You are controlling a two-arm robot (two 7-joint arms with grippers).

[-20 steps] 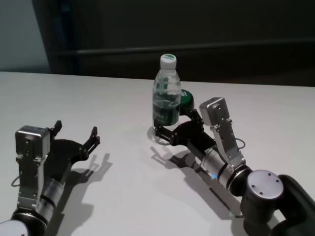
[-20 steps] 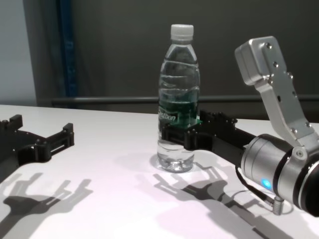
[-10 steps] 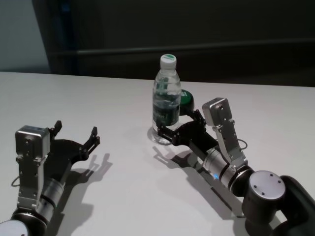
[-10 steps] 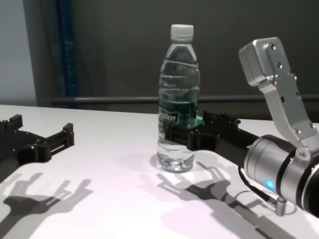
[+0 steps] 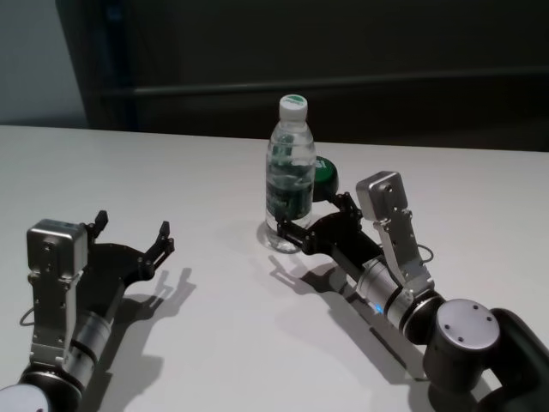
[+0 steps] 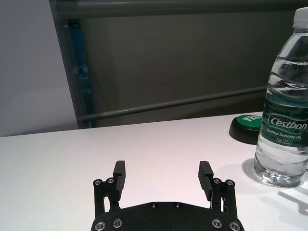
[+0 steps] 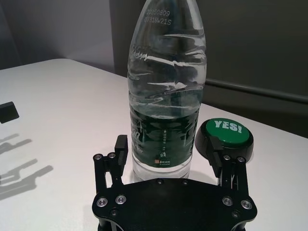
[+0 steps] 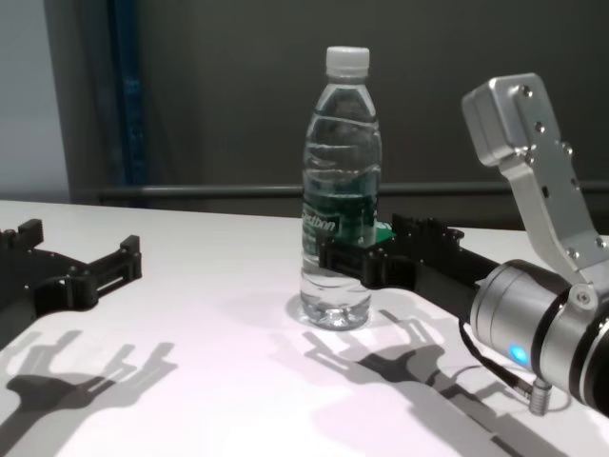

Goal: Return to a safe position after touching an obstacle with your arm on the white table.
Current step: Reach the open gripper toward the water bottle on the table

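One white table (image 5: pixel 171 172) carries everything. We judge our right arm low, extended for contact with obstacle (image 5: pixel 290 176), upright mid-table. Right gripper (image 7: pixel 170 147): jaws wide, straddling bottle base, gripping nothing; contact unclear. Left gripper (image 6: pixel 163 177): open, empty, parked well apart.

obstacle (image 5: pixel 289 176): clear ribbed plastic, glossy, white ridged cap, dark green glossy label | white table (image 5: pixel 214 343): smooth matt white top | right gripper (image 7: pixel 171 161): matt black plates, bright screw heads | left gripper (image 6: pixel 163 180): same matt black | button (image 7: pixel 224 137): glossy green plastic top, black base | wrist housings (image 8: pixel 533 162): brushed silver metal
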